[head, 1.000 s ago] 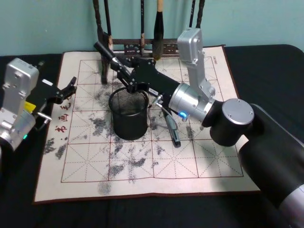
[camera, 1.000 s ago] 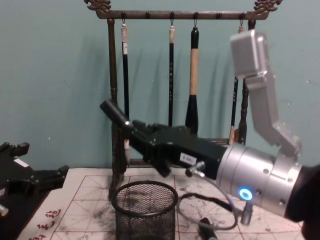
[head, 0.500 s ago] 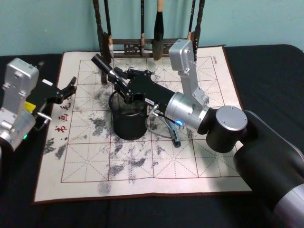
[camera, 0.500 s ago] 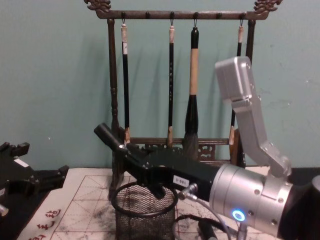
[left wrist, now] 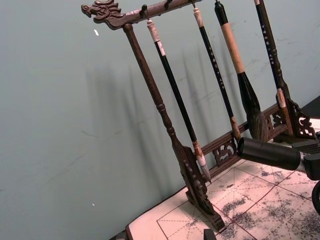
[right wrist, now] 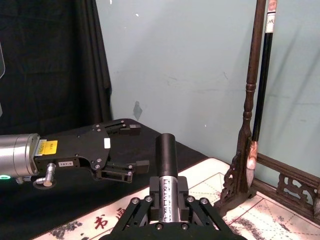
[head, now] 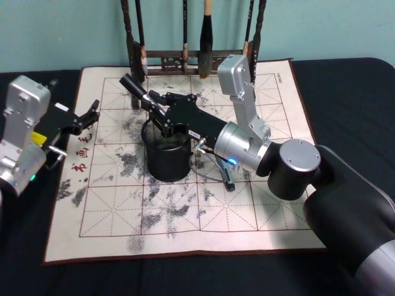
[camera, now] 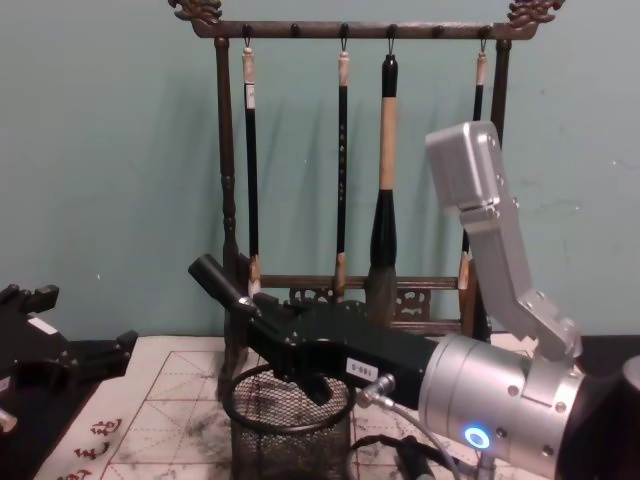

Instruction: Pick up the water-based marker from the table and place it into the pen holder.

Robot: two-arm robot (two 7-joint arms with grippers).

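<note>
Black water-based marker (head: 138,92) pinched in right gripper (head: 162,111), slanting above black wire-mesh pen holder (head: 165,163): tip steeper, centre, release; left gripper (head: 90,116) parked, splayed.

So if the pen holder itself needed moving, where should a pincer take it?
Probably by the solid rim of the pen holder, one finger inside and one outside the mesh wall, coming from above on its left. It stands upright and open-topped, and the right pincer holding the marker hangs over its far right rim; the open left pincer is farther off.
</note>
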